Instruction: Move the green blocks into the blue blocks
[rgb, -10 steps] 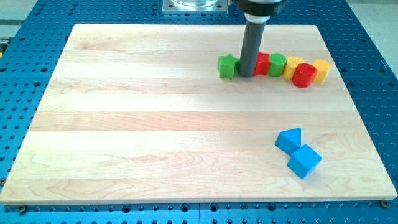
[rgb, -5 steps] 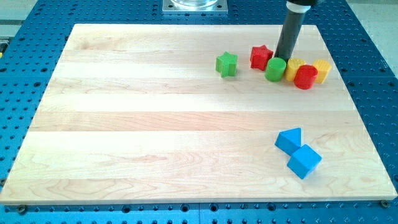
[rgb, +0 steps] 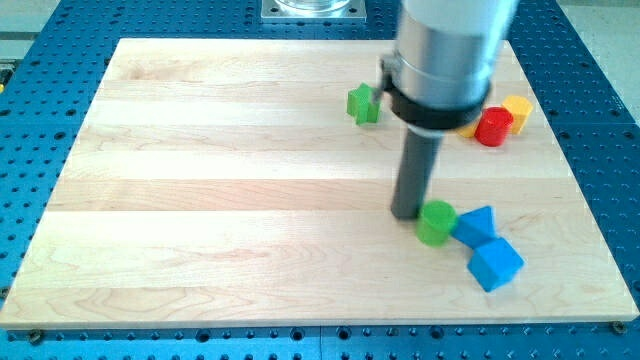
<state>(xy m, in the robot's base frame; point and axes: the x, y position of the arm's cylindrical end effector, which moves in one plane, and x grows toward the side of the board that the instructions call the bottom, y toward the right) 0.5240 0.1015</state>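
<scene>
You have my tip (rgb: 405, 213) down on the wooden bench (rgb: 200, 200), touching the left side of the green cylinder (rgb: 436, 222). That cylinder sits against the blue triangular block (rgb: 477, 226), with the blue cube (rgb: 495, 265) just below it, toward the view's bottom. The green star (rgb: 363, 103) lies well apart, up near the view's top. The arm's body hides things behind it; beside it you see a red cylinder (rgb: 492, 127) and a yellow block (rgb: 517, 110). There is no hand here, only the rod.

two green blocks (rgb: 436, 221) (rgb: 363, 103), two blue (rgb: 476, 226) (rgb: 495, 264), two red (rgb: 492, 127), two yellow (rgb: 517, 110)
</scene>
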